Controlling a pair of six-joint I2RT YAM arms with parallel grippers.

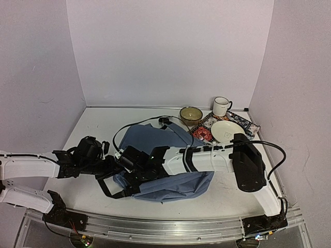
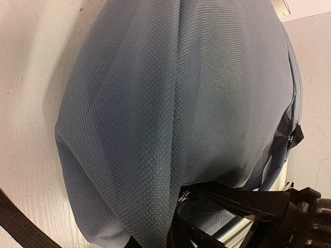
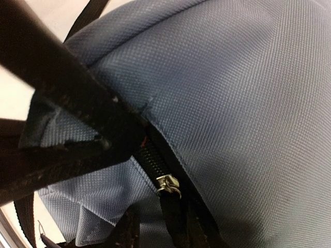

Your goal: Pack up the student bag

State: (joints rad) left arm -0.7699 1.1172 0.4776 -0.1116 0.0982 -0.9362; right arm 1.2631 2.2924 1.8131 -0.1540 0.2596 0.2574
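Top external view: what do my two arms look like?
White shells and black joints on left arm and right arm; left tool and right tool are black. A black cable loops beside the right elbow. Black bases on a silver rail.

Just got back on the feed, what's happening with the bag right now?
Both arms are working at the near-left end of the bag, which lies on the table. The left tool is shut at the bag's edge; whether it pinches fabric or a strap is unclear. The right tool is at the fabric beside the zip, near its metal pull; its grip is hard to read. A mug and a brown bowl stand at the far right, outside the bag.
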